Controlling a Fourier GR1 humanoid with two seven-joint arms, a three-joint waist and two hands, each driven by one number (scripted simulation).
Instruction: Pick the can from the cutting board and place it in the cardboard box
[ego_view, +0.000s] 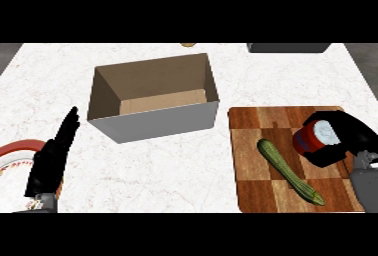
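The can (313, 138), red with a pale top, sits over the right part of the board (255, 150), in the right half of the frame. It lies tilted, its top facing up and to the right. The right hand (341, 137) is wrapped around it: black fingers curl over the can's top edge and the thumb closes under it, so the can is enclosed on both sides. Whether the can still touches the board cannot be told.

A cucumber (289, 171) lies diagonally on the board, just left of and below the can, running toward the lower right.

The box (155, 125) stands open in the upper centre, well left of the board, on the counter (184, 175).

The left hand (53, 152) shows at the lower left, fingers straight and pointing up, holding nothing. A red-rimmed plate (16, 148) lies partly behind it at the left edge.

A dark object (288, 47) sits at the top right edge.
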